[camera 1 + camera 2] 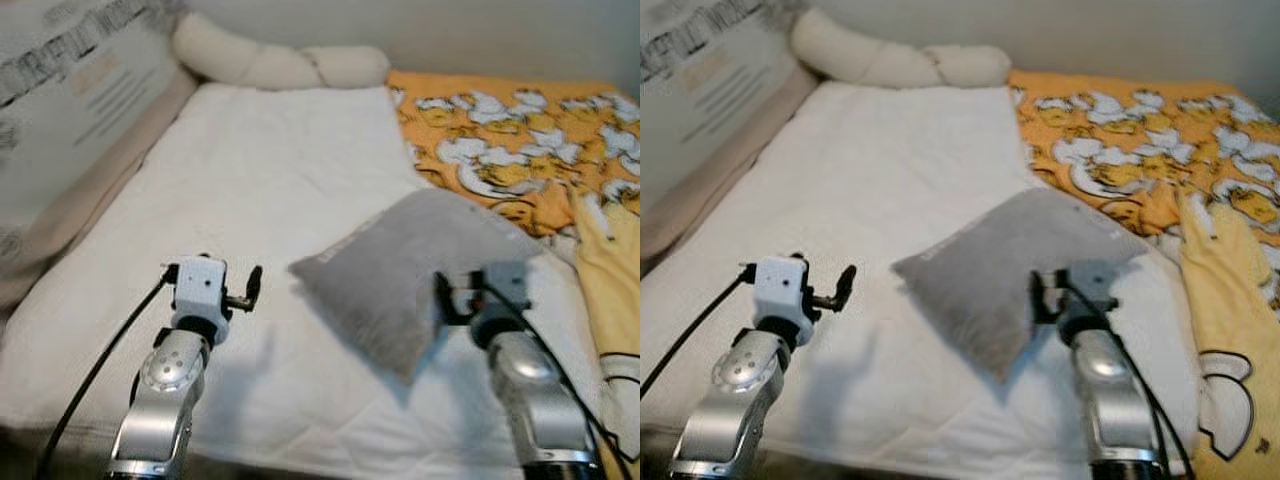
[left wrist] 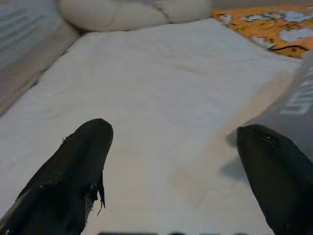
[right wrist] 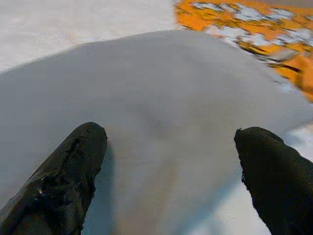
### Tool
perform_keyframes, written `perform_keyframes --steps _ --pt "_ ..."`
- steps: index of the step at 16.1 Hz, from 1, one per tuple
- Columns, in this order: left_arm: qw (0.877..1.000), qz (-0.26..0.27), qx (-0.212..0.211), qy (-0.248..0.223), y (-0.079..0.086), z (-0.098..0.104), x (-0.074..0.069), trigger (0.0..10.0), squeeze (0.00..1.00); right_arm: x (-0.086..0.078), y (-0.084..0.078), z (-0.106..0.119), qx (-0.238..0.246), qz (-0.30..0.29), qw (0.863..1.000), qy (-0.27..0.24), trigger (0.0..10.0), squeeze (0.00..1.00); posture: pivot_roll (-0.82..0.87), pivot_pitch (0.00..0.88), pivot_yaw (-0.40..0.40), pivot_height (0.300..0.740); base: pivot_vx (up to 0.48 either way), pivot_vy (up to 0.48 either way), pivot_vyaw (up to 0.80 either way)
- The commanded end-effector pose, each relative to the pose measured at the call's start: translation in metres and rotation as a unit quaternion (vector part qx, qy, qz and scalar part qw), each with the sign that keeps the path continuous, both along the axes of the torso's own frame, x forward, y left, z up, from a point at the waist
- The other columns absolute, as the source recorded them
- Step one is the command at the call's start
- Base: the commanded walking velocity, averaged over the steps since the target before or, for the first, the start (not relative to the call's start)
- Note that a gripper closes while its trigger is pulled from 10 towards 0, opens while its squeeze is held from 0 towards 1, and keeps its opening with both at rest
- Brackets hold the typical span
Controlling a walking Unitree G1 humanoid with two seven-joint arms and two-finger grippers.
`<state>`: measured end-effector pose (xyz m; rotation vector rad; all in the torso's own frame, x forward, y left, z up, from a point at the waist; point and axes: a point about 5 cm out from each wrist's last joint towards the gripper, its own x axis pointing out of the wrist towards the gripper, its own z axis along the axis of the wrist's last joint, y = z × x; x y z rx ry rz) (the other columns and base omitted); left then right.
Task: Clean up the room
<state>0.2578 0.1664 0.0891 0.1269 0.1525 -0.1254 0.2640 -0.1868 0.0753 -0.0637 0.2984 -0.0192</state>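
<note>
Right tool [image 3: 171,176] spread wide just over grey pillow [image 1: 400,275] on white bed [image 1: 250,180], left tool [image 2: 176,171] spread wide beside it, orange duck blanket [image 1: 500,140] behind.

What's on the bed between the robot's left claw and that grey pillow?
Nothing but bare white sheet. In the left eye view, the open left gripper hovers apart from the grey pillow, with only sheet between them; the left wrist view shows the same.

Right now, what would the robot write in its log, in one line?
left gripper: open, over white mattress | right gripper: open, at grey pillow | pillow: not held
</note>
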Motion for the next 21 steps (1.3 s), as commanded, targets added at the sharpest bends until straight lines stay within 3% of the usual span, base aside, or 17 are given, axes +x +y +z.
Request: perform_keyframes --steps 1,14,15,16,21 --pt "1.000 0.000 0.006 -0.002 0.0000 0.0018 0.0011 10.0 0.00 0.0020 -0.0034 0.0049 0.000 -0.005 1.000 -0.007 10.0 0.00 -0.01 0.000 -0.007 0.740 0.000 0.000 0.00" --pt "1.000 -0.011 0.013 0.002 -0.0023 0.0009 0.0023 10.0 0.00 0.0012 -0.0047 0.0037 0.006 -0.010 1.000 -0.008 10.0 0.00 -0.02 0.000 0.002 0.740 0.000 0.000 0.00" --pt "1.000 -0.011 0.013 0.002 -0.0026 0.0009 0.0024 10.0 0.00 0.0011 -0.0039 0.0046 0.015 -0.008 1.000 -0.013 10.0 0.15 -0.02 0.000 0.002 0.740 0.000 0.000 0.00" --pt "1.000 -0.017 0.018 0.004 -0.0037 0.0002 0.0025 10.0 0.00 0.0007 -0.0030 0.0056 0.029 -0.008 0.999 -0.017 10.0 1.00 -0.02 0.000 0.003 0.740 0.000 0.000 0.00" --pt "0.999 -0.033 0.026 0.005 -0.0064 -0.0003 0.0036 10.0 0.00 0.0050 -0.0061 0.0076 0.035 -0.015 0.999 -0.022 10.0 1.00 -0.02 0.000 0.005 0.740 0.000 0.000 0.00"
